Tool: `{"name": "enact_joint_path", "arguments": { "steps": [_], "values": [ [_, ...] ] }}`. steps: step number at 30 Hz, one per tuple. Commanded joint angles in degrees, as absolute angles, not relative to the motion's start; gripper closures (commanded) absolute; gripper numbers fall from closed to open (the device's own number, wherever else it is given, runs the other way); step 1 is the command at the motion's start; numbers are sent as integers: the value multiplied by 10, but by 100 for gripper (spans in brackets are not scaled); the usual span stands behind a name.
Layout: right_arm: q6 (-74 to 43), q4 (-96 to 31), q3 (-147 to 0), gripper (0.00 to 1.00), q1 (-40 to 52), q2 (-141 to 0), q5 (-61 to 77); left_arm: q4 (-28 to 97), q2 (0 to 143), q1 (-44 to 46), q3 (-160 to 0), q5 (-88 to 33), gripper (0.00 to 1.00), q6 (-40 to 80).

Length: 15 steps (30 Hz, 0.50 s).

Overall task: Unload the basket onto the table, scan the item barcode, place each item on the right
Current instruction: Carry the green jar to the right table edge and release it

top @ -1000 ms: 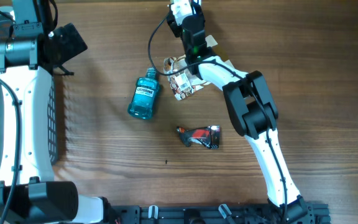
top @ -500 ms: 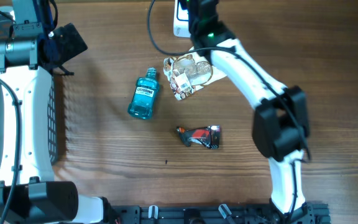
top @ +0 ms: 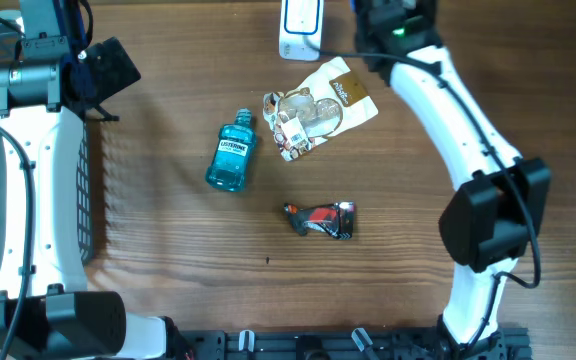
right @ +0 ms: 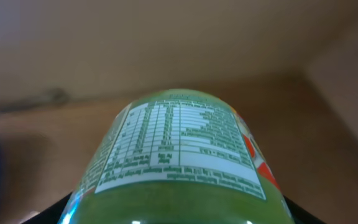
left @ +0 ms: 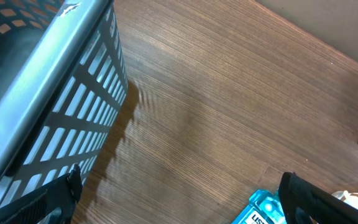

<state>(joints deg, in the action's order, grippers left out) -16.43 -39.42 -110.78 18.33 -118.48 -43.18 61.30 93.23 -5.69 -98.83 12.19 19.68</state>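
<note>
**Overhead view.** The right gripper [top: 393, 12] moves at 1 o'clock well above the table [top: 168, 270], just to the 3 o'clock side of the white scanner [top: 300, 18]. This motion is carrying the held item away from the scanner. The item itself is hidden under the wrist in this view. A mouthwash bottle [top: 232, 152], a snack bag [top: 313, 115] and a dark packet [top: 320, 218] lie near the centre, none touching another. The left gripper [top: 108, 70] hangs at 10 o'clock beside the wire basket [top: 90, 190], well apart from the scanner, which leaves the approach path free.

**Left wrist view.** The fingers [left: 55, 199] are spread to full width with nothing between them. The basket wall fills 10 o'clock. The cap end of the mouthwash bottle shows at 5 o'clock.

**Right wrist view.** The jaws are clamped on a green bottle [right: 179, 149], one finger at 7 o'clock and one at 5 o'clock on its sides. The side grip leaves the label unobstructed. The nutrition panel faces the camera. No barcode can be made out there, and the bottle is already being carried away from the scanner.
</note>
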Motion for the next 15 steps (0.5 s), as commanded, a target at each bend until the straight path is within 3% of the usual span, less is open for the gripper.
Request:
{"name": "enact_joint_path", "arguments": {
  "steps": [1,15],
  "values": [
    [-290,-460,-1114,36,133,-1141,-418,611,938,-59,-985,125,0,200],
    [-349,-588,-1113,37,-123,-1141,-175,611,938,-59,-985,125,0,200]
  ]
}}
